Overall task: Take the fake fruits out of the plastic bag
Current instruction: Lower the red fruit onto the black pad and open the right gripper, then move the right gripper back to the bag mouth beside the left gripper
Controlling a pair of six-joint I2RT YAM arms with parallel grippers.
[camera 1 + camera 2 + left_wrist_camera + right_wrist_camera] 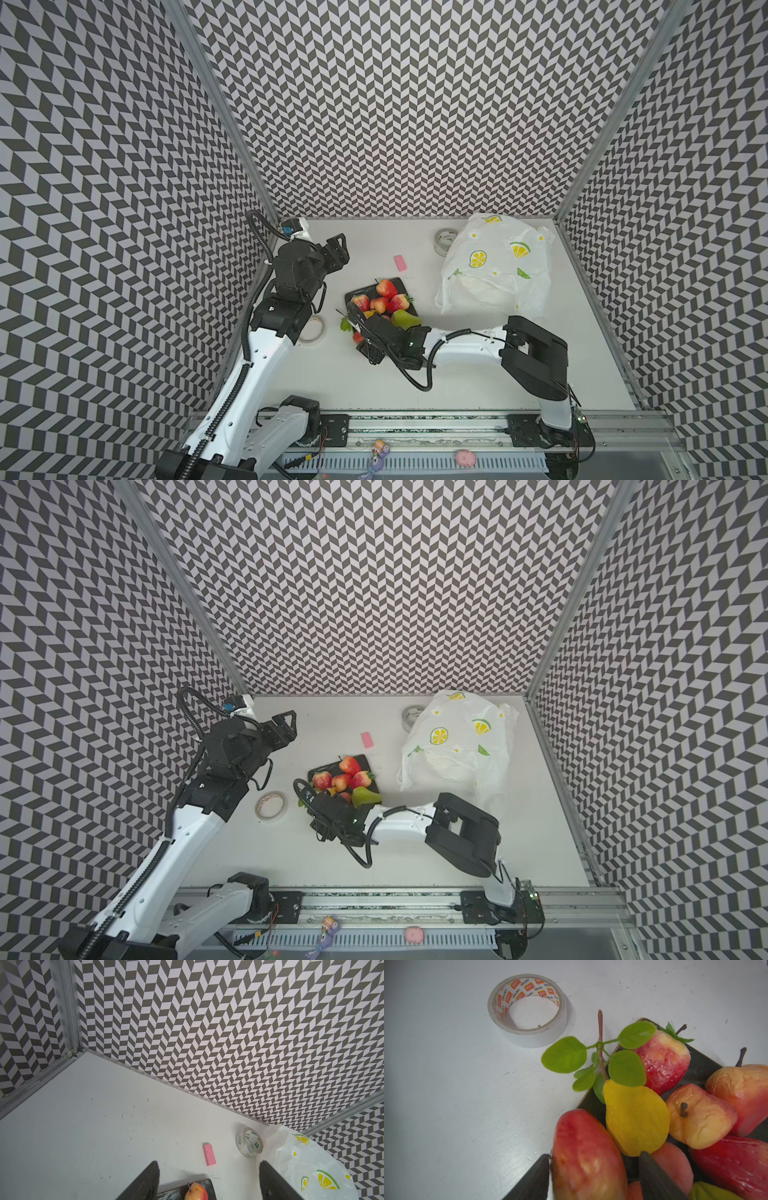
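- Fake fruits (384, 303) lie heaped on a black tray (365, 289) in the middle of the tabletop (332, 374), outside the plastic bag (494, 266), which stands puffed up at the back right.
- Right pincer (595, 1154): low at the tray's front edge, jaws parted around a red-peach fruit (587, 1157). One finger (537, 1178) lies against its side, and a dark gap shows at the other (no firm clamp, as far as I can see).
- Left pincer (208, 1167): wide open, holding nothing, raised over bare tabletop at the back left.
- Fruits counted in the right wrist view: eight. They are one yellow lemon (635, 1118), one green pear (405, 319), one peach ball (672, 1164), the one between the jaws, and four red or red-yellow ones. A further reddish scrap at the frame edge I cannot tell apart.
- Other things: one bag, one tray, one leafy sprig (564, 1054), one pink block (209, 1155).
- Tape: two rolls, a white tape roll (527, 1009) near the left arm and a clear tape roll (249, 1142) just beside the bag.
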